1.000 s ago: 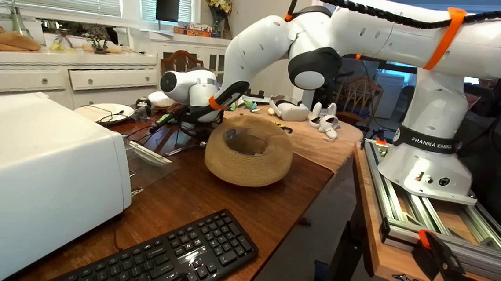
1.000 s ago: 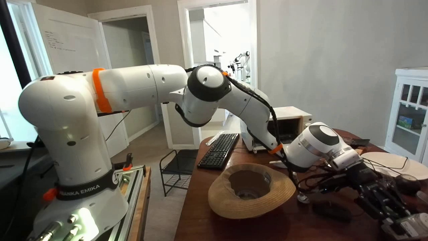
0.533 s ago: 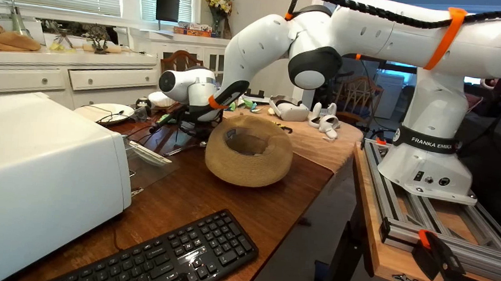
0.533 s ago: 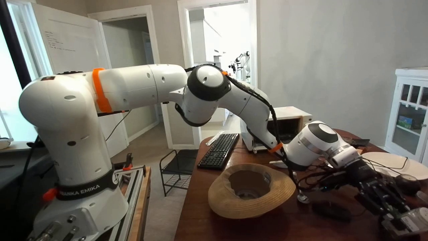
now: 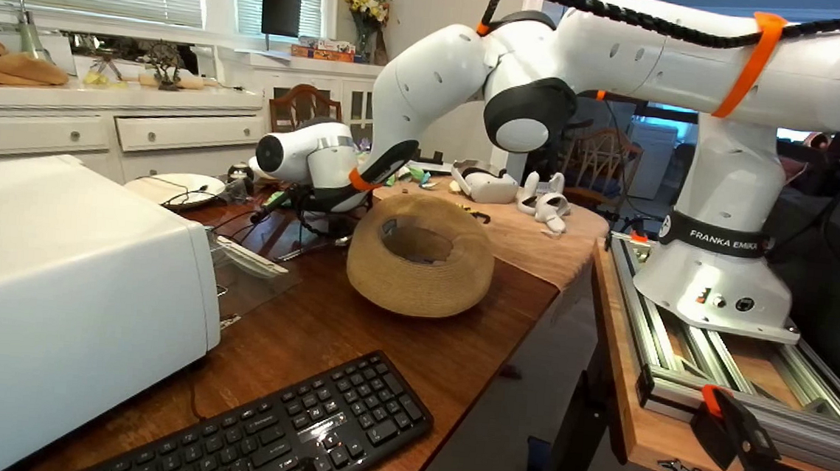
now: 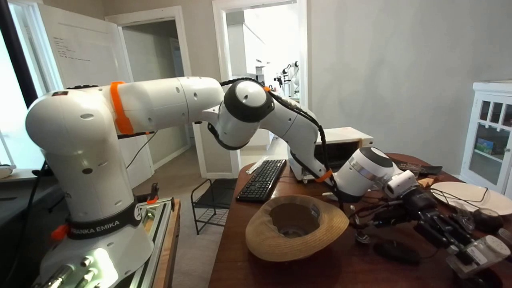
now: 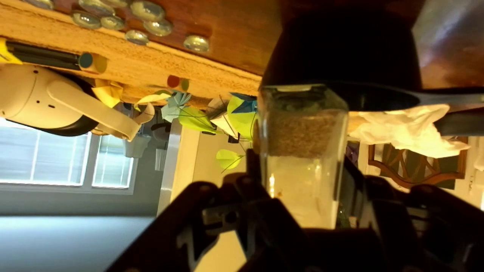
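Jar [image 7: 304, 139] sits between the fingers [image 7: 254, 168], which are drawn in on its clear walls from two sides in what looks like a sure pinch. It leans rather than stands: in an exterior view its pale lid [image 6: 497, 246] points up and away from the fingers, and its base hangs lower. Brown granules [image 7: 302, 132] lie toward that low end. A dark bowl [image 7: 340, 53] is below and just past the fingers, and in the wrist view the jar's base overlaps it; whether the two touch cannot be told. My reading is that the step in hand is holding the jar clear of the tabletop [image 6: 232, 260], by the bowl, with no release made yet. What the next move calls for, as I judge it, is an even pinch, since smooth walls could turn between the fingers, close control of the lean, and enough room for the base to pass the bowl. Some care is due behind the fingers as well: a mouse [image 6: 396, 252] lies near them, and farther back is a hat [image 6: 296, 240], its brim close to the arm [image 6: 360, 176], so a wide swing could brush it.
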Controlling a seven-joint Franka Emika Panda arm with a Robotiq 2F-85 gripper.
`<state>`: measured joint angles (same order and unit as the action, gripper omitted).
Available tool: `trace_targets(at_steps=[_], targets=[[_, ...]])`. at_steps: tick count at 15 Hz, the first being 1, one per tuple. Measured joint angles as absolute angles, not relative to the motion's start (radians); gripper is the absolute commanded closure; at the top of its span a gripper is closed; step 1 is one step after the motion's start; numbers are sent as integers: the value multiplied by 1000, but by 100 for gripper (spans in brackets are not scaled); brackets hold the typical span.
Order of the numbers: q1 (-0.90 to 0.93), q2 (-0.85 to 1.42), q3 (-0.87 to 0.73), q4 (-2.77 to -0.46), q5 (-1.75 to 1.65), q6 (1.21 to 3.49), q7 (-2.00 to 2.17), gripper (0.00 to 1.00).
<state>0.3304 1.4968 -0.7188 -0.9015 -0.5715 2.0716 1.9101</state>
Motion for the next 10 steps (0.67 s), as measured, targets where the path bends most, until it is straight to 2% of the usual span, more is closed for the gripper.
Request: trace_targets(at_steps=[10], targets=[[295, 1493, -700, -868, -642, 2049, 1906, 76]])
